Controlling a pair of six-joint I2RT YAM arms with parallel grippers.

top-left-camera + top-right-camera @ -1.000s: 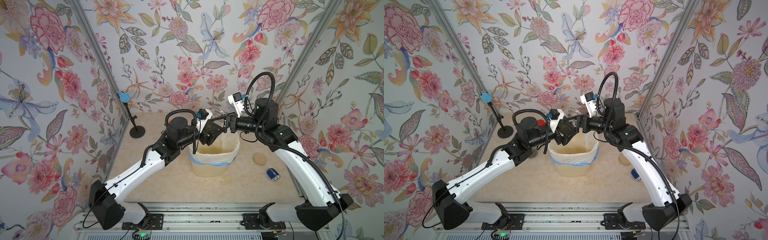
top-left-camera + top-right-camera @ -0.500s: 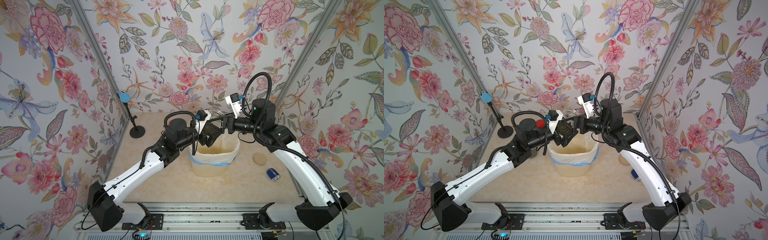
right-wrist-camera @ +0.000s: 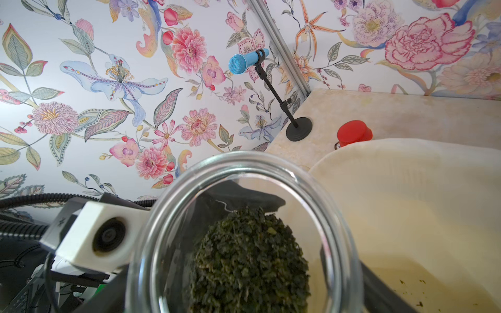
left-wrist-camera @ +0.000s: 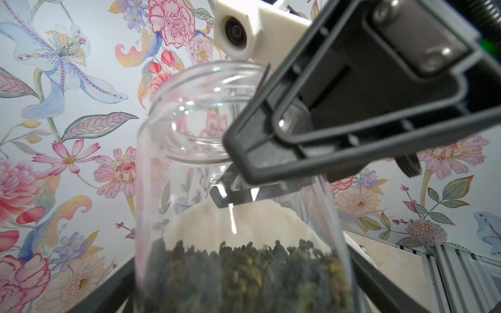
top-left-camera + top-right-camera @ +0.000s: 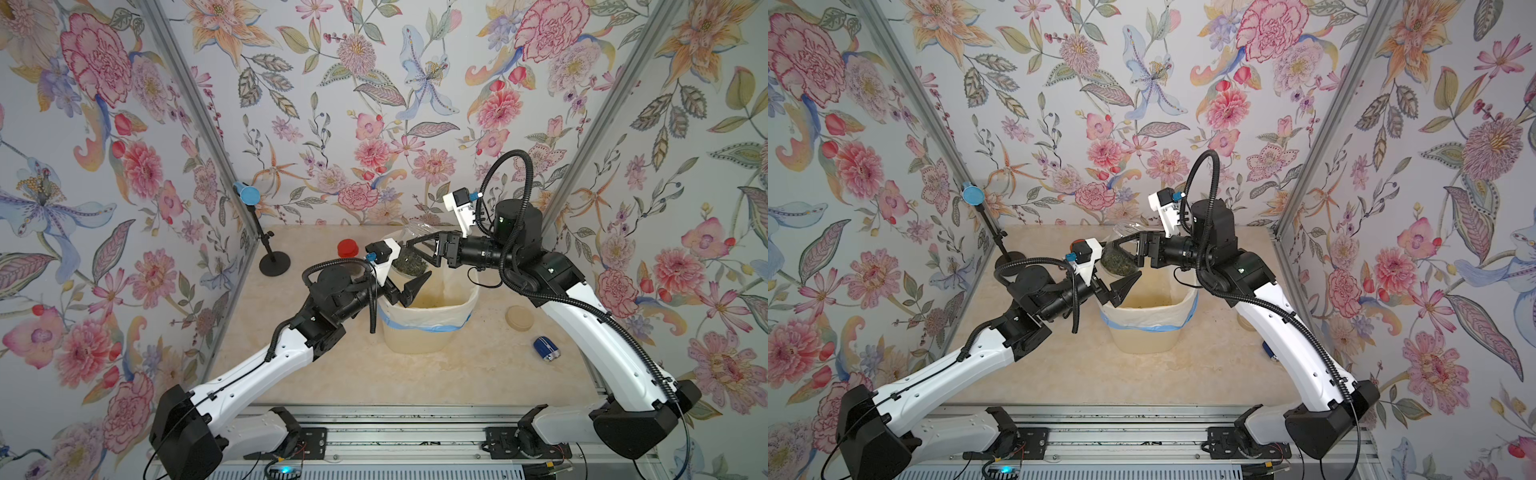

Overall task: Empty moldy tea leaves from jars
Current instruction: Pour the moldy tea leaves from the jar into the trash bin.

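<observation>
Above the far left rim of the bin (image 5: 419,338), the right gripper (image 5: 417,253) holds a clear jar (image 5: 413,232) in the air. Its two fingers (image 4: 271,151) clamp the jar near the neck, one on each side, as the left wrist view shows well. The jar is tilted, its open mouth at the higher end, facing the right wrist camera. The leaves (image 5: 409,264) lie as a dark green heap in the lower end of the jar and fill less than half of it.

Just under the jar, over the left rim of the bin, is the left gripper (image 5: 405,271). Its jaws are spread wide and grip nothing. The lower end of the jar is between them in the left wrist view, but I cannot tell whether they touch the glass.

The bin stands in the middle of the table (image 5: 332,374) and has a pale liner (image 5: 432,313). In the right wrist view a few leaf crumbs (image 3: 401,281) lie on the liner inside. A red-capped jar (image 5: 348,248) stands on the table far left of the bin; only its cap shows in a top view. A beige lid (image 5: 519,318) lies flat to the right of the bin, and a small blue object (image 5: 546,348) lies nearer, close to the right arm. A blue microphone (image 5: 248,193) on a black stand is at the far left corner.
</observation>
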